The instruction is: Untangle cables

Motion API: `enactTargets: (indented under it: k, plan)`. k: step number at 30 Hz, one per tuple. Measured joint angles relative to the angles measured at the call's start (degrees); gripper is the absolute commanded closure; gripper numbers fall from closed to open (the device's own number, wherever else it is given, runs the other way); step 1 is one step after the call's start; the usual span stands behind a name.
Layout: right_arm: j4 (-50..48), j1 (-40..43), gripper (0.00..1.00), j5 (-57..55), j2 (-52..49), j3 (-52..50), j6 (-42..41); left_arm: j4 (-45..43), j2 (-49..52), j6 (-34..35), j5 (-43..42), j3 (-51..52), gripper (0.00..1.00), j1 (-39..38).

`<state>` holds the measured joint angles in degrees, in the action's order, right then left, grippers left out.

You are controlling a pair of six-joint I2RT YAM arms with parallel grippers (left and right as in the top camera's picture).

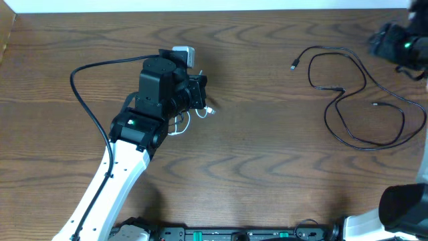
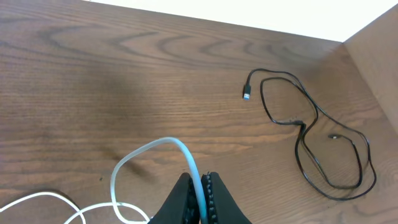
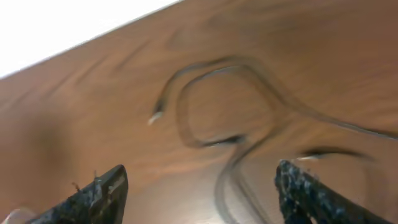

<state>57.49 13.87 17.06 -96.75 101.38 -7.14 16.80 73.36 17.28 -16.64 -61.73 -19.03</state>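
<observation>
Left end effector [image 2: 198, 186] pinching white cable [image 2: 158, 142] | right end effector [image 3: 202, 186] agape, empty | black cable [image 1: 342, 91] apart

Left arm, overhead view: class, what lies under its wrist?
Loops of the white cable peek out beneath the left gripper, which pinches it. The rest of that cable is hidden by the arm; the black cable lies apart.
</observation>
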Motion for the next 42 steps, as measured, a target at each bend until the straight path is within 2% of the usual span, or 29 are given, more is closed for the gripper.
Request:
enactTargets:
  k: [4,7,13,18,21,27,33,36,39,40,41,42]
  plan:
    - [-6.49,-2.05,0.19,13.03,0.0,-9.35,6.08,-2.51,0.0,0.02,0.0,0.02,0.92,0.0]
    - [-12.55,-4.96,0.2,19.21,-0.02,-16.98,8.81,-4.37,0.0,0.9,0.0,0.04,0.92,0.0]
    - [-30.27,-12.46,0.2,30.12,-0.15,-32.06,12.55,-6.23,0.0,7.5,0.0,0.04,0.92,0.0]
    - [-43.36,-18.36,0.25,37.57,-0.17,-39.8,13.66,-6.8,0.0,12.59,0.0,0.04,0.92,0.0]
    - [-46.75,-21.33,0.25,39.23,-0.17,-41.86,13.68,-8.02,0.0,13.9,0.04,0.04,0.92,0.0]
    - [-47.91,-27.76,0.22,37.4,-0.17,-42.75,13.68,-6.73,0.0,14.25,6.21,0.04,0.92,0.0]
    - [-47.89,-32.81,0.16,31.69,-0.17,-42.75,13.03,-2.29,0.87,11.3,10.86,0.04,0.92,0.0]
    - [-47.52,-34.58,0.12,26.29,-0.17,-42.75,10.38,-0.57,3.91,10.64,8.79,0.04,0.92,0.0]
    - [-47.5,-34.99,0.03,19.8,-0.17,-42.75,5.95,0.04,9.33,9.88,2.14,0.04,0.92,0.0]
    - [-47.52,-34.93,0.04,17.94,-0.17,-42.75,4.63,0.09,10.93,9.79,0.28,0.04,0.89,0.0]
    - [-47.52,-34.73,0.04,16.37,-0.17,-42.75,3.63,0.15,12.81,9.6,-1.77,0.04,0.78,-0.04]
    - [-47.52,-34.56,0.03,15.32,-0.17,-42.75,2.93,0.22,14.21,9.44,-3.21,0.04,0.62,-0.07]
